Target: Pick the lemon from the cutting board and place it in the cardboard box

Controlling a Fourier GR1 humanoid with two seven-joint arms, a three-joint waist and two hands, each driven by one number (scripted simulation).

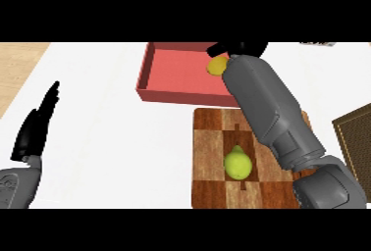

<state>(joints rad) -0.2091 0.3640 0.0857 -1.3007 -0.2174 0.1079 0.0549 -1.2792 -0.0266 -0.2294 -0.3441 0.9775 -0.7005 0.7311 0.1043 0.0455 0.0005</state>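
Note:
A yellow lemon (216,65) is over the right inner side of a red open box (163,73) at the back of the counter. My right hand (238,48) is curled round the lemon's top, and its grey forearm stretches across the cutting board (210,147). Whether the lemon touches the box's floor is hidden by the hand. A yellow-green pear-shaped fruit (238,163) lies on the middle of the wooden board. My left hand (36,127) rests at the left edge, fingers straight and pointing up, holding nothing.
A dark brown mat (355,139) lies at the right edge of the white counter. A small patterned object (319,44) peeks in at the back right. The counter's left edge borders a wooden floor (18,63).

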